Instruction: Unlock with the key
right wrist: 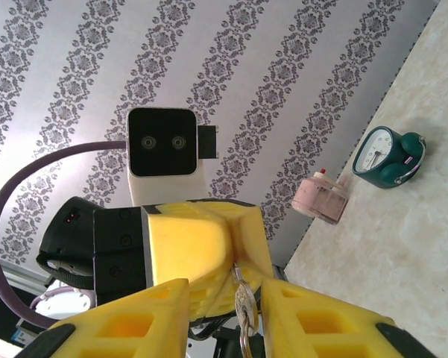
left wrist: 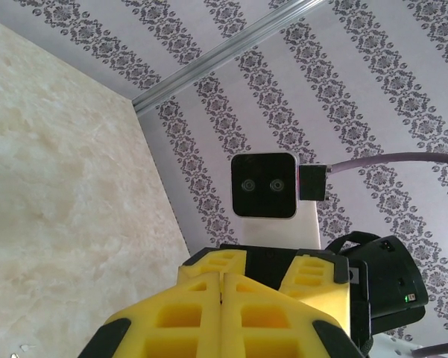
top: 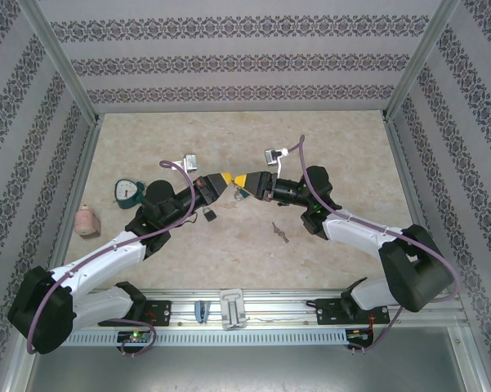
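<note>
left claw (left wrist: 222, 302): closed, jaws pressed flat together; looks like it's pinching the blade of the key
right claw (right wrist: 225, 317): open, jaws apart on either side of the left claw's tip, not clamped on anything
key (right wrist: 244, 309): up in the air between the 2 claws, above the middle of the tabletop (top: 335, 163), held by its blade, with what looks like a small ring at the free end
lock: honestly can't tell; a small dark thing (top: 208, 214) just under the left wrist might be it
loose bit: small metal piece (top: 280, 233) lying on the tabletop near the right arm, too tiny to identify
handling: my guess is light, stiff, thin, slick metal, so it'll swivel in foam jaws
where to grab: flat across the bow, leaving the blade free
</note>
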### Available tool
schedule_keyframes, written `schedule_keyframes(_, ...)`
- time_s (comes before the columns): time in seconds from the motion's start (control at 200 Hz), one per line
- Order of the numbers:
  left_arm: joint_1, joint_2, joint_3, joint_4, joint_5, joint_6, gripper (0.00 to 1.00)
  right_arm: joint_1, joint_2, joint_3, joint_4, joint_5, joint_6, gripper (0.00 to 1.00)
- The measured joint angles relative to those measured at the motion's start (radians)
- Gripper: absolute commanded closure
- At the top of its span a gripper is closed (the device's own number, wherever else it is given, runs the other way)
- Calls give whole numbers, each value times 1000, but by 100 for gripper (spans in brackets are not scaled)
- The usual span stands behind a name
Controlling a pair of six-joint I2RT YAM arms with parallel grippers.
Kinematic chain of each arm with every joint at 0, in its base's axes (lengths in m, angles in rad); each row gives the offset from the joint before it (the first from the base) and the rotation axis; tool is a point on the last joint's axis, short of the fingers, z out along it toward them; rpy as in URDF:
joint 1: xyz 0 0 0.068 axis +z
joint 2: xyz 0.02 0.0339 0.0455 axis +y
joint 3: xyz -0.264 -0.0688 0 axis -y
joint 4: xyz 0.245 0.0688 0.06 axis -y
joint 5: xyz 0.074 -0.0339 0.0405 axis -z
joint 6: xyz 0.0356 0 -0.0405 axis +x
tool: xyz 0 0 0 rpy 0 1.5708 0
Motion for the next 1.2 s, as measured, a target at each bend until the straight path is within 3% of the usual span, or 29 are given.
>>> schedule_keyframes(0.345,0,0,-9,5,-4,-8,100,6,21,0,-10,0,-3,83)
schedule_keyframes(0.495,0,-2,-17,7,-11,-8,100,6,21,0,-19,2,-4,100)
schedule_keyframes(0.65,0,-9,-23,7,-16,-8,100,6,21,0,-19,0,-11,100)
schedule_keyframes(0.719,0,-14,-24,2,-18,-7,66,6,20,0,-22,0,-20,100)
schedule_keyframes(0.839,0,-39,-24,-42,-45,-3,44,-2,7,-3,-49,2,-37,100)
schedule_keyframes(1.024,12,-97,1,-236,-111,19,34,-42,-26,-27,-109,10,-76,100)
schedule_keyframes(1.199,30,-88,92,-482,-167,24,33,-49,-90,-30,-279,48,-171,100)
